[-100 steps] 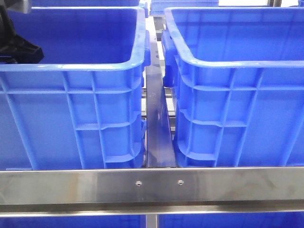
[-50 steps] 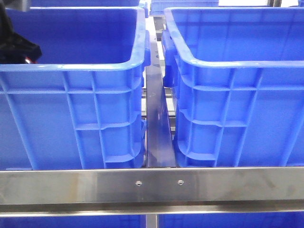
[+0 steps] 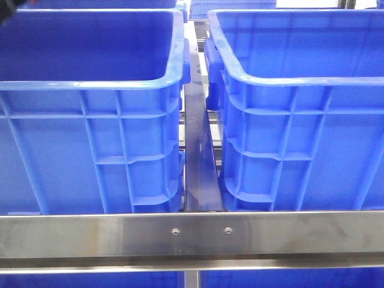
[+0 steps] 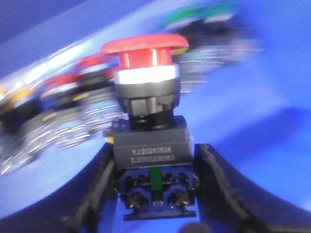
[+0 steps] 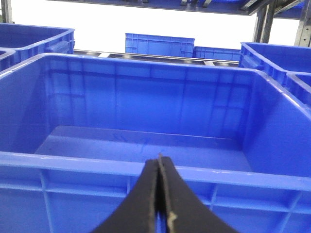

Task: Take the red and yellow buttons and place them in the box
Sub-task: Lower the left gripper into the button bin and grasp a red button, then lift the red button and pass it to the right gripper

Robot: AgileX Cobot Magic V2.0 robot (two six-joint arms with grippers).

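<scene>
Red button (image 4: 144, 51), body stamped "YJ20250508", clamped by left gripper (image 4: 155, 187); right gripper (image 5: 159, 194) pressed closed, empty.

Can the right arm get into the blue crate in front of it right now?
Probably yes. The right gripper sits shut just outside the crate's near rim, and the open top and bare floor show nothing in the way.

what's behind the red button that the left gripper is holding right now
Behind the red button, held in the left gripper, a blurred row of more buttons lies against blue plastic. Their number and exact colours are too smeared to tell.
</scene>
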